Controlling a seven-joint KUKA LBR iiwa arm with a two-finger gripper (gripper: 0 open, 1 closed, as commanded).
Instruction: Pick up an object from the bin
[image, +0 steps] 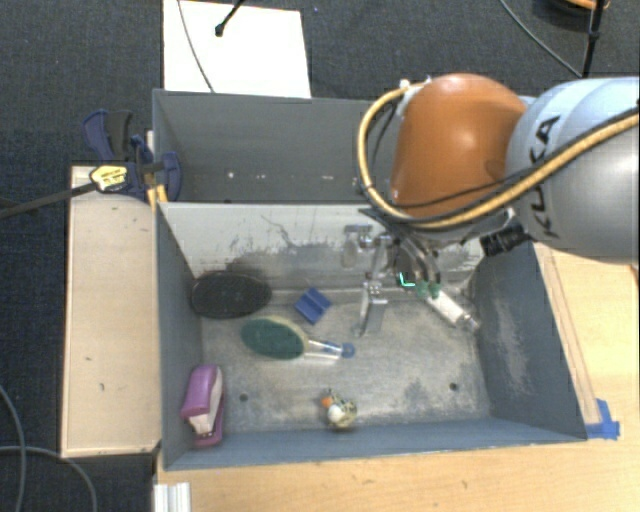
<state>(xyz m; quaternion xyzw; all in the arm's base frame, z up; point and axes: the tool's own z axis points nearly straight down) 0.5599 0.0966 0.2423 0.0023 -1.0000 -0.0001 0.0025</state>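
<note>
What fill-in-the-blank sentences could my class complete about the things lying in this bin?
1. In the bin, the purple object lies toward the lower ____ corner of the camera view.
2. The small block to the left of the gripper is ____ in colour.
3. The flat oval pad lying above the green brush is ____ in colour.

Missing words: left; blue; black.
</note>
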